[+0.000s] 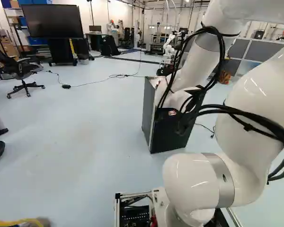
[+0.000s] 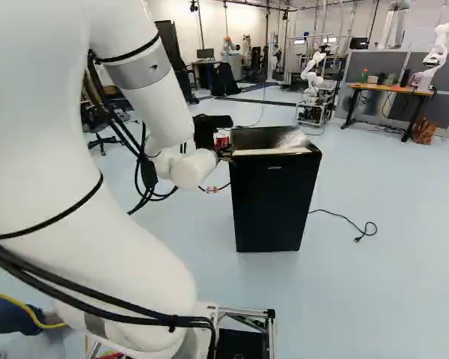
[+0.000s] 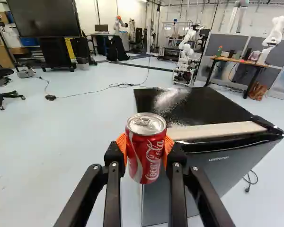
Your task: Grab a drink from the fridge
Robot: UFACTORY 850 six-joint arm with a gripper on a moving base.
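So the gripper [image 2: 211, 140] has its fingers clamped around a red Coke can [image 3: 146, 147], upright. Black mini fridge [image 2: 275, 198] sits right beside it, door closed.

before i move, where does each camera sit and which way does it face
Left base view: on the base, behind and left of the arm, facing ahead, slightly down; arm at right.
Right base view: same, from the arm's right; arm at left.
Wrist view: on the wrist, looking along the tool, shut on the red can.
All three views share the fridge.
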